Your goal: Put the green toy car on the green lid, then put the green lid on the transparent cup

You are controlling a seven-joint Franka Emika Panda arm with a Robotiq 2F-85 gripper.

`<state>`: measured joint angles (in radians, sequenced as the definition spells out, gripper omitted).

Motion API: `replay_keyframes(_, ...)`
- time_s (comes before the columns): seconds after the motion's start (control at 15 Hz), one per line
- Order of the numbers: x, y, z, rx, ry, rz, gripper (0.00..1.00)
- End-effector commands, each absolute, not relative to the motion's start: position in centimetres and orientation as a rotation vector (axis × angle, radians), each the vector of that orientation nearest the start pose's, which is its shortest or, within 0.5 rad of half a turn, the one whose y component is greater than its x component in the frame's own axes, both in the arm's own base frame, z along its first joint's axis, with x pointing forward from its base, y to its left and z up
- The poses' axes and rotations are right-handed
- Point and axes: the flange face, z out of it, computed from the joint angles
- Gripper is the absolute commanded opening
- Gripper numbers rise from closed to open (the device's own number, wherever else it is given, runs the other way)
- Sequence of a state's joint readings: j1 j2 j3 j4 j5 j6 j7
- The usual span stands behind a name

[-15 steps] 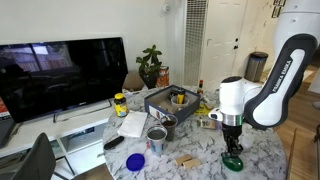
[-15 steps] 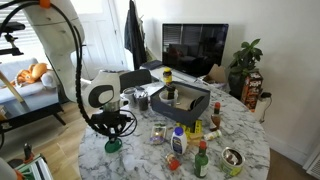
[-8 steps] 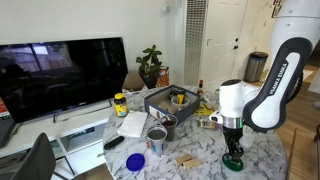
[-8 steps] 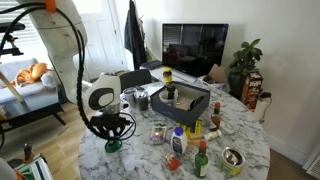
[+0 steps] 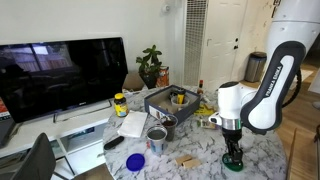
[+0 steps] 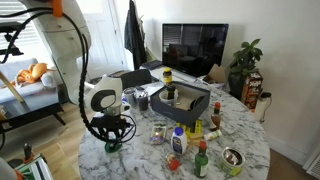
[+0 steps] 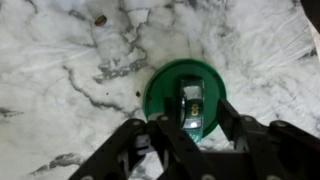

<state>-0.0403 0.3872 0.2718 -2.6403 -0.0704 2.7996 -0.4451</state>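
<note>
There's the green lid (image 7: 163,95), a bright round disc lying flat on the marble desk (image 7: 60,60), right under the fingers (image 7: 232,128). The tiny dark green toy car (image 7: 192,103) sits on it, between the two spread fingers.

Television (image 5: 60,72), potted plant (image 5: 152,63), blue disc (image 5: 135,161)
</note>
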Motion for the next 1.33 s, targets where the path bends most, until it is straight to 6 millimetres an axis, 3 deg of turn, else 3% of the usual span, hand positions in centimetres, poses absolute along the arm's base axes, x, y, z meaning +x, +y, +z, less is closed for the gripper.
replay_keyframes(0.0,36.7,10.5,10.6,-2.837,-1.057,0.343,0.81)
replay_keyframes(0.2,36.9,9.9,10.7,-2.866,-1.003,0.315,1.0)
replay_keyframes(0.47,37.4,8.9,10.0,-2.882,-0.954,0.308,1.0)
replay_keyframes(0.67,38.0,8.1,9.7,-2.903,-0.925,0.283,0.85)
replay_keyframes(0.8,38.4,7.6,9.7,-2.912,-0.91,0.258,0.81)
replay_keyframes(0.87,38.7,7.5,9.6,-2.916,-0.906,0.249,0.73)
replay_keyframes(0.93,38.8,7.4,9.5,-2.916,-0.904,0.24,0.77)
replay_keyframes(1.2,39.3,7.2,8.9,-2.916,-0.894,0.232,0.63)
replay_keyframes(1.27,39.3,7.1,9.0,-2.917,-0.893,0.227,0.67)
